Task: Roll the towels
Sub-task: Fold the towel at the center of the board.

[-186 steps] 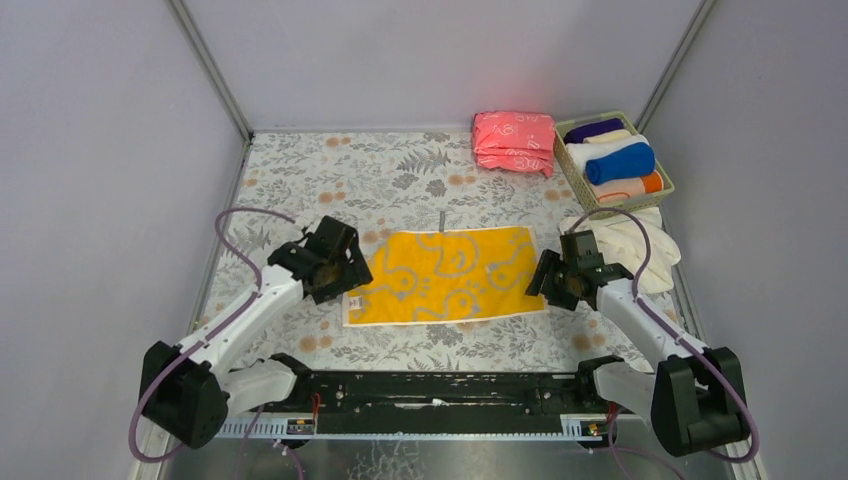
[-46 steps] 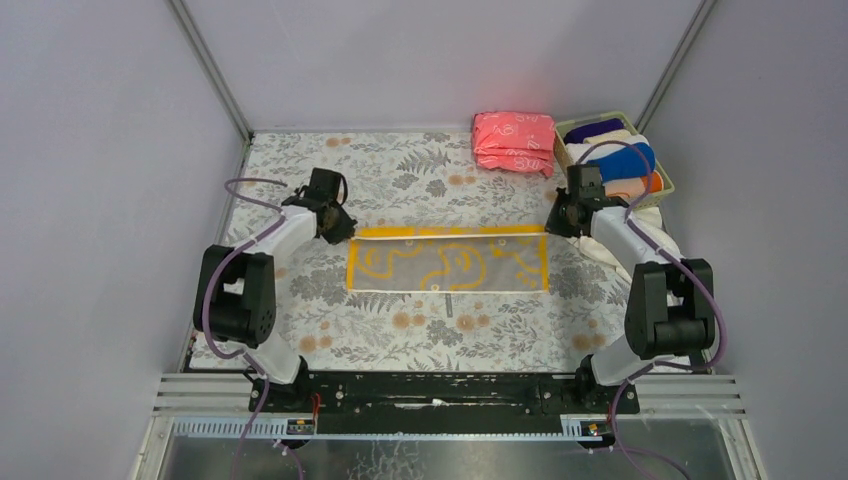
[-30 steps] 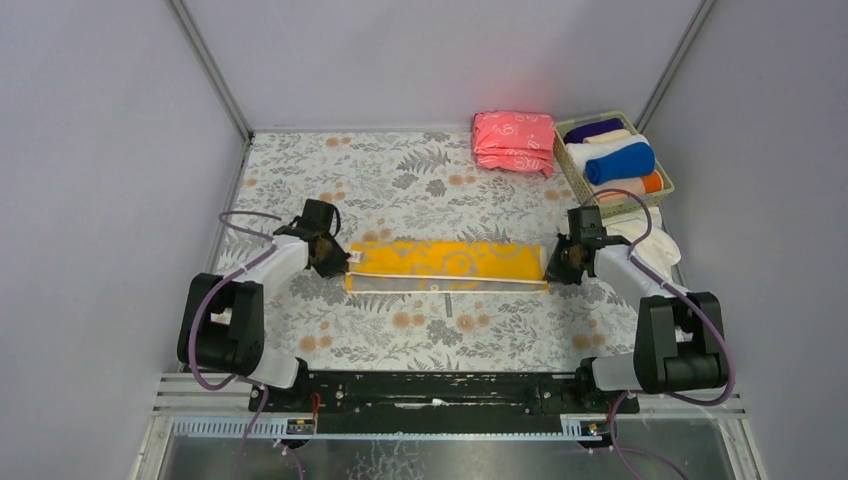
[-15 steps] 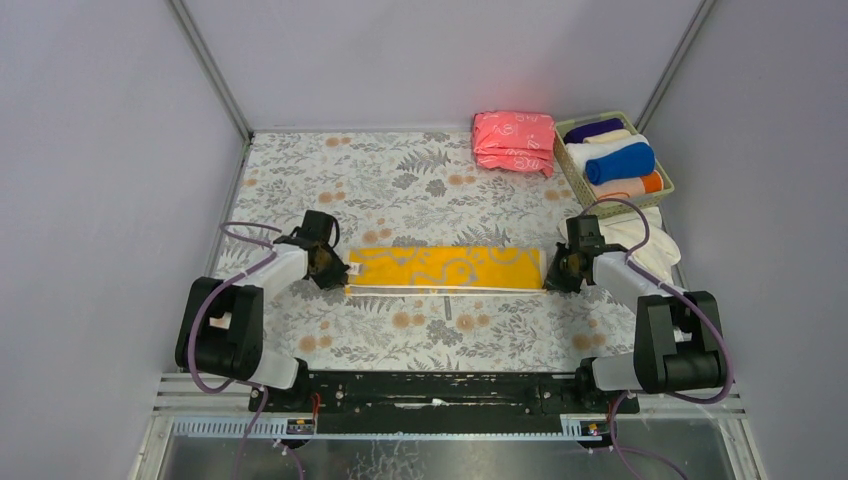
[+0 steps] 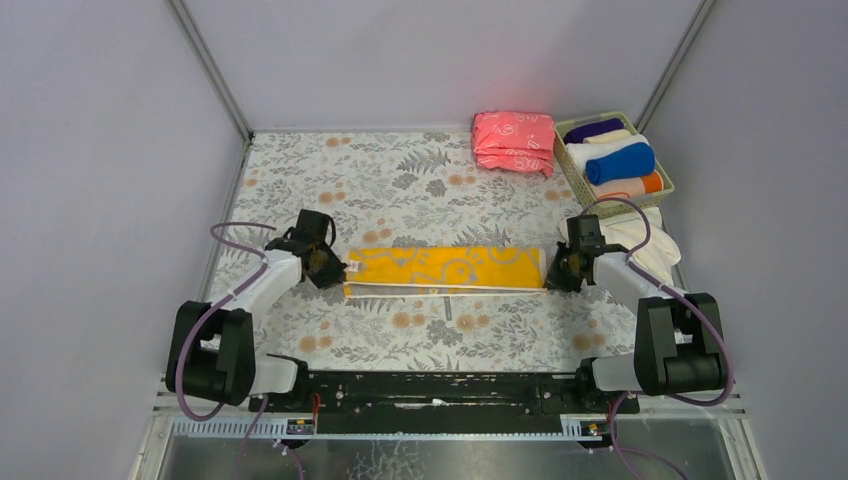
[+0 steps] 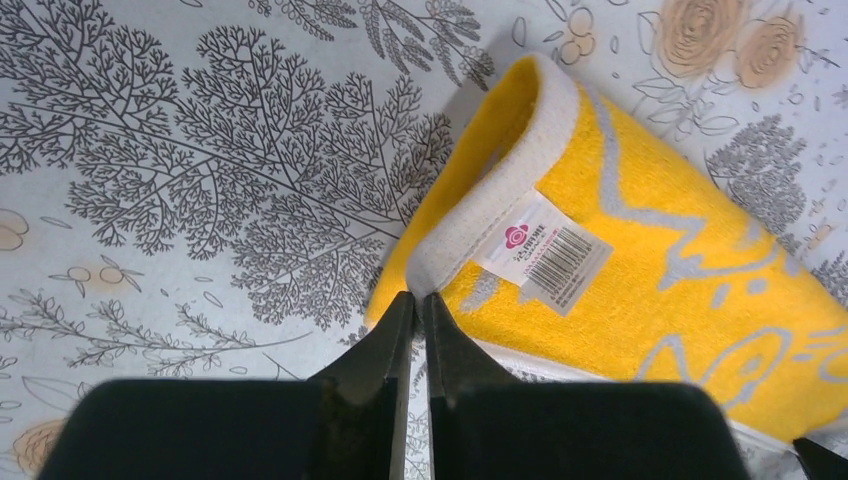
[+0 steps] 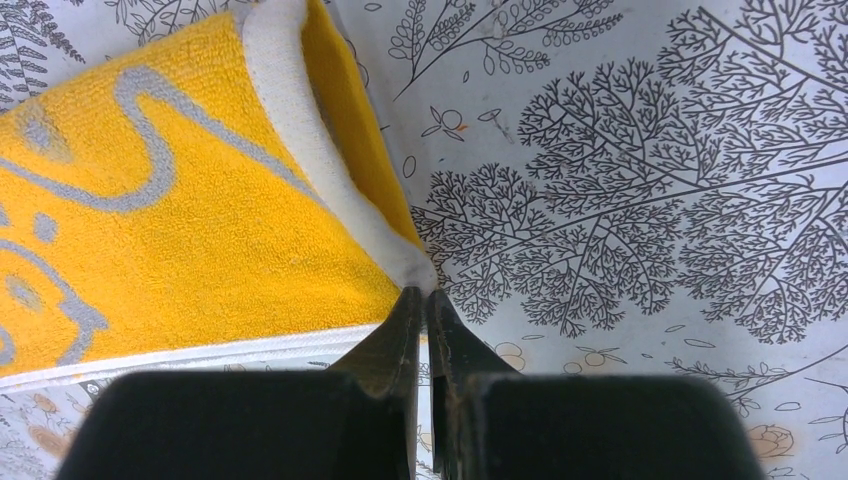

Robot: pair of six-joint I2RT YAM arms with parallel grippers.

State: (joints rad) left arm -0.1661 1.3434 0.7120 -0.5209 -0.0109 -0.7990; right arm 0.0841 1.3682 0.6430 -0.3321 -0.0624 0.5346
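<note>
Left gripper (image 5: pixel 335 268) pinched tight on the left end corner of the yellow towel (image 5: pixel 445 268), just by its sewn label (image 6: pixel 540 255). Towel lies folded in a long strip across the table (image 5: pixel 400 180), white hem along the near edge. Right gripper (image 5: pixel 552 270) clamped on the right end corner. Further right: loose white cloths (image 5: pixel 645 245); behind them a basket (image 5: pixel 571 172) of rolled towels (image 5: pixel 620 163).

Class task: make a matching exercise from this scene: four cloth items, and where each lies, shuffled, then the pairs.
1 yellow terry towel with white print
2 folded pink patterned stack
3 rolled royal blue towel
4 loose cream-white cloths

A in the woven basket
B far table edge, left of basket
C mid-table, folded into a strip
D table, near side of basket

Pairs: 1-C, 2-B, 3-A, 4-D
</note>
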